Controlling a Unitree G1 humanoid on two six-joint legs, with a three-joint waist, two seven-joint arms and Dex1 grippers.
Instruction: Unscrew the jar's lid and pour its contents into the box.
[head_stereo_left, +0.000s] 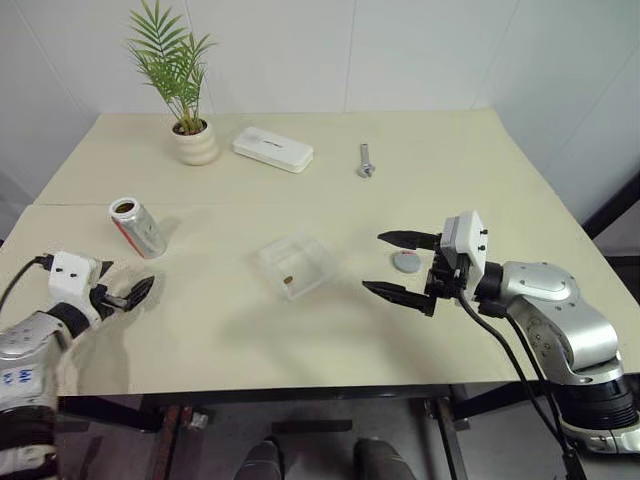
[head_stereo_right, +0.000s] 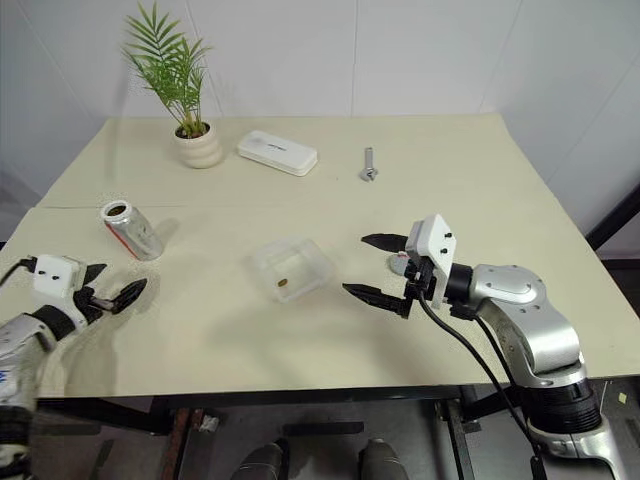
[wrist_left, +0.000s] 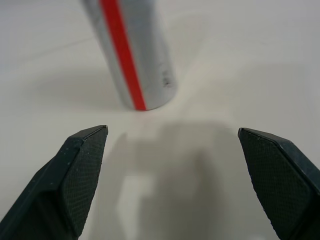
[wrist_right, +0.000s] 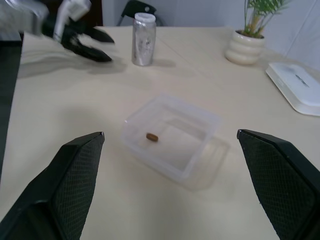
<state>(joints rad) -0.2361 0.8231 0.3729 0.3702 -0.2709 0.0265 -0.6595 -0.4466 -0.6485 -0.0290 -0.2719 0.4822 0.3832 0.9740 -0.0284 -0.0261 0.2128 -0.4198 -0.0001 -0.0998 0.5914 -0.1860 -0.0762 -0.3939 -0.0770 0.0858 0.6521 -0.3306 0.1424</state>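
The silvery jar with its red label stands upright on the left of the table, its top open. My left gripper hovers open just short of the jar, holding nothing. In the middle of the table sits the clear box, with one small brown pellet of the contents lying inside. The grey lid lies flat on the table to the right of the box. Beside the lid, my right gripper is open and empty, pointing toward the box.
A cream plant pot with a palm stands at the back left. A white oblong case and a metal wrench lie along the back. The table's front edge runs just below both arms.
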